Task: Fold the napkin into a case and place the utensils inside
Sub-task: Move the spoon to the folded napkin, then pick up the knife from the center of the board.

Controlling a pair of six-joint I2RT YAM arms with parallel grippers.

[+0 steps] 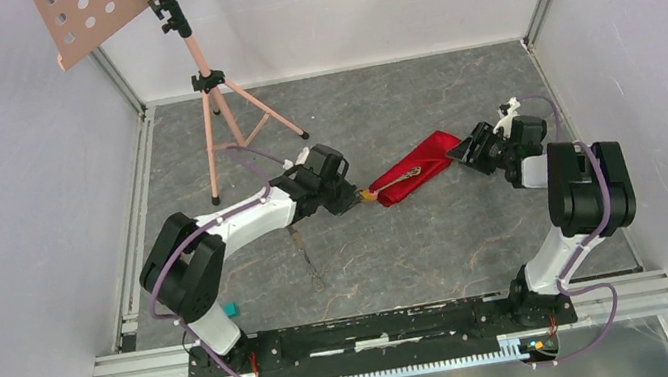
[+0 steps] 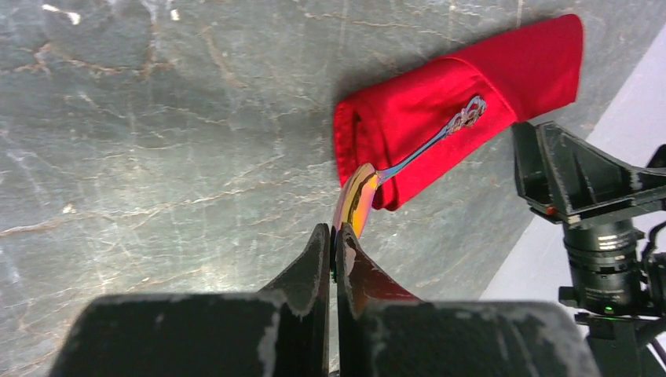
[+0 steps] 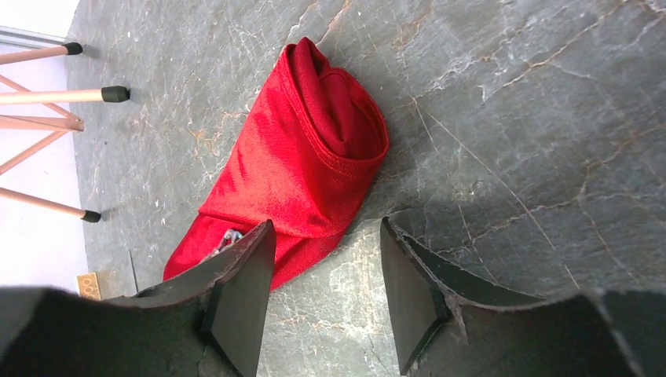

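The red napkin [image 1: 419, 165] lies folded as a narrow case in the middle of the table. It also shows in the left wrist view [image 2: 440, 102] and the right wrist view [image 3: 298, 165]. My left gripper [image 2: 335, 236] is shut on the gold bowl of the spoon [image 2: 355, 200], just off the case's left end [image 1: 364, 196]. The spoon's thin handle [image 2: 440, 133] lies slanted across the top of the cloth. My right gripper [image 3: 327, 228] is open and empty, hovering at the case's right end [image 1: 464, 154]. Thin dark utensils [image 1: 305, 254] lie on the table below the left arm.
A pink tripod stand [image 1: 214, 106] stands at the back left, its feet showing in the right wrist view [image 3: 110, 94]. A small teal block [image 1: 230, 309] sits by the left arm's base. White walls close in the table on three sides.
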